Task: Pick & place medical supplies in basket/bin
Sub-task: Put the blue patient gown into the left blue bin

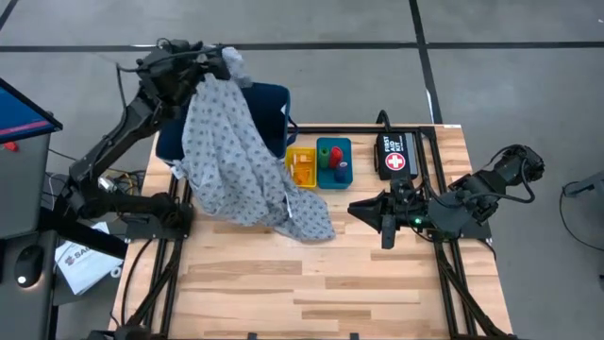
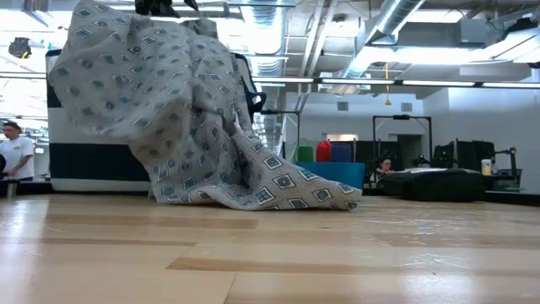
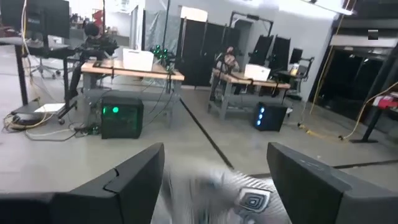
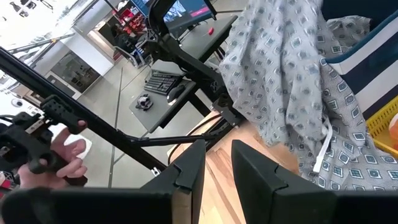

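"Wooden table [image 2: 278, 262] first, then what?"
"Grey-blue dotted gown cloth [image 1: 236, 151] hangs by the left gripper [image 1: 222, 59], jaws wide open, above the navy striped basket [image 1: 274, 109]. Right gripper [image 1: 377, 219] waits, jaws slightly apart, empty."

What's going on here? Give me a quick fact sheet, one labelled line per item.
Left gripper: raised over the basket, jaws open by the gown's top
Gown: grey-blue patterned cloth, hanging, lower end trailing on the table
Basket: navy, mostly hidden by the gown
Yellow tray: beside the teal tray
Teal tray: holds green, red and blue rolls
Right gripper: low over the table, empty, fingers slightly apart
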{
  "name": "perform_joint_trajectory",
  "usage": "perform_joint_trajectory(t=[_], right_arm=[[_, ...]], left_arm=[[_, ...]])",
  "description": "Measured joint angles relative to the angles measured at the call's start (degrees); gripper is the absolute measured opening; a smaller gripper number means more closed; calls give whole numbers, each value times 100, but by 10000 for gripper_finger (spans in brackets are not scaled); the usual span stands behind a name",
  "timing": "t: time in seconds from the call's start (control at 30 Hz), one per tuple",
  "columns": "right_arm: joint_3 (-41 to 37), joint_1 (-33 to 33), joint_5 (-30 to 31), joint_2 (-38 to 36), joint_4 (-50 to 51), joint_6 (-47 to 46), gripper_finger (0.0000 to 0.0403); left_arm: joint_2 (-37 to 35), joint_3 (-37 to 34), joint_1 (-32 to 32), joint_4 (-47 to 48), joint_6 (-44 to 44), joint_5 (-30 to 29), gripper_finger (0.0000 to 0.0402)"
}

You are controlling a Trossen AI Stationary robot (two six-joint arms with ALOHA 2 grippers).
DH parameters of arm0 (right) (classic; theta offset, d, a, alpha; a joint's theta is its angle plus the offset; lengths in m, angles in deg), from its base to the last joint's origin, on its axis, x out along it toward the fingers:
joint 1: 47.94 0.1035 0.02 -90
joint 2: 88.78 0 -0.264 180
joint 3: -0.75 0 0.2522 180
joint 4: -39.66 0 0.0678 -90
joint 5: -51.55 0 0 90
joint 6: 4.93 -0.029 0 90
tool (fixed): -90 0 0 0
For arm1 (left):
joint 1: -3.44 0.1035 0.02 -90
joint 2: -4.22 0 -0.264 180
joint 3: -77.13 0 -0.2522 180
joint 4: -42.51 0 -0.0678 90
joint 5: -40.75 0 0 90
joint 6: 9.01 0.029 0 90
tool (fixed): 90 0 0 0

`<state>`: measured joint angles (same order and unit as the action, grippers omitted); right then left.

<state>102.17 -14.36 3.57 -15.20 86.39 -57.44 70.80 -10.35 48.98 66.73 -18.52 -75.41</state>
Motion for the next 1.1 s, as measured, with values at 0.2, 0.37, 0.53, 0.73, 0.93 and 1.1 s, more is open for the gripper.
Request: perform_joint_trajectory(t=[0.2,0.37,0.53,0.73,0.93,1.1], right_arm=[[0,0,2,0,0,-2,77],[0,-67,-4,0,0,0,77],[0,-74,-2,2,0,27,77],[0,-72,-21,1,0,113,77],[0,-61,-146,2,0,151,77],[-2,-11,-173,2,15,151,77]], left_arm=[[3,344,14,176,10,225,282],[-1,646,-31,362,-34,637,282],[-30,768,-539,978,91,1639,282],[-32,768,-2316,2038,1134,1915,282],[385,766,-5099,2371,2577,1199,282],[1101,962,-6712,2515,2728,-183,282]])
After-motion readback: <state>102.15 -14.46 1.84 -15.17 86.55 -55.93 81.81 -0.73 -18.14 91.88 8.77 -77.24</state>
